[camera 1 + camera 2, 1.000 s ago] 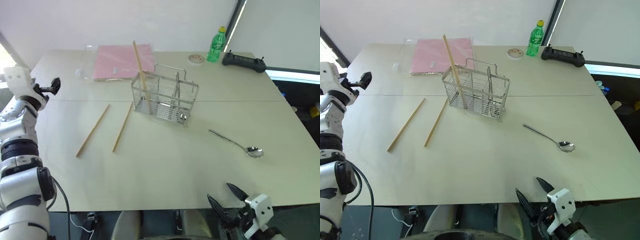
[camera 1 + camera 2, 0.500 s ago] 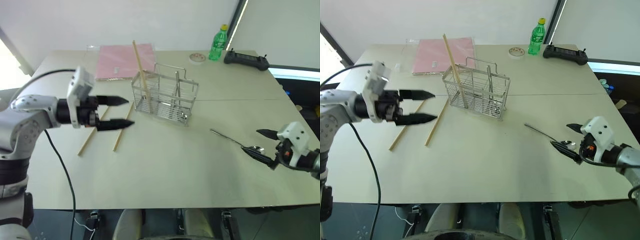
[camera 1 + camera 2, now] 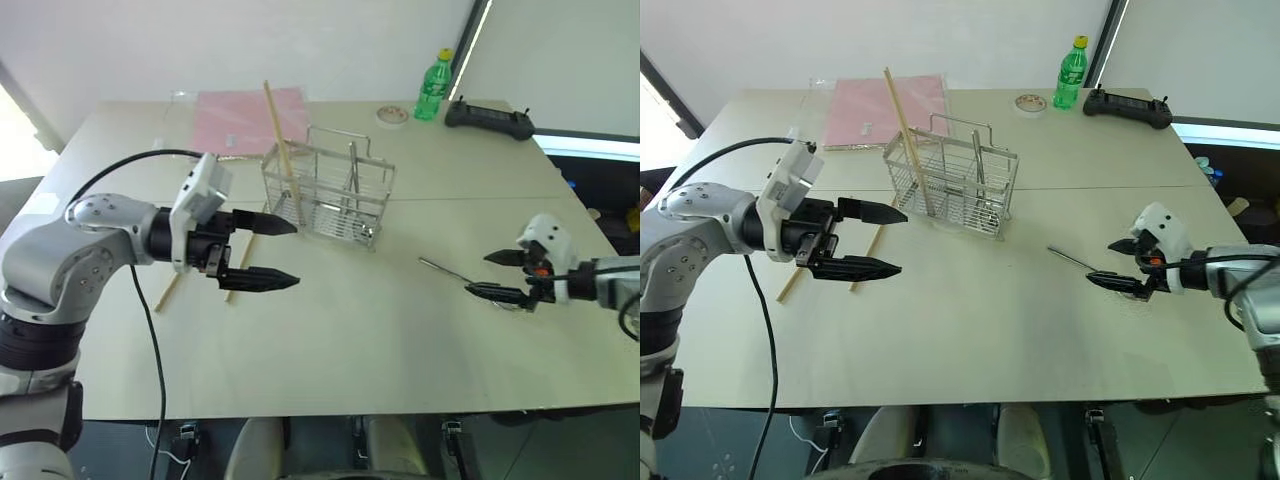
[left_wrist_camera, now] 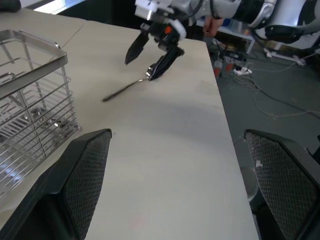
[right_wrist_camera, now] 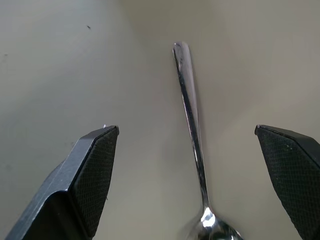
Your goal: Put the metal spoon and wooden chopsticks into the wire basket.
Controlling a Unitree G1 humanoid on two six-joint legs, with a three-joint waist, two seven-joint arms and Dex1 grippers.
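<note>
Two wooden chopsticks [image 3: 868,257] lay on the bench [image 3: 970,320] left of the wire basket [image 3: 952,187], one stood inside; left claw [image 3: 876,240] gaped empty nearby; right claw [image 5: 187,165], wide and empty, straddled the metal spoon [image 5: 192,135], apparently for pickup.

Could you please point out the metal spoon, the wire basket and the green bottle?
metal spoon [image 5: 191,107]: right wrist view, mid-handle.
wire basket [image 3: 322,205]: left eye view, front wire wall.
green bottle [image 3: 1071,78]: right eye view, bottle body.
</note>
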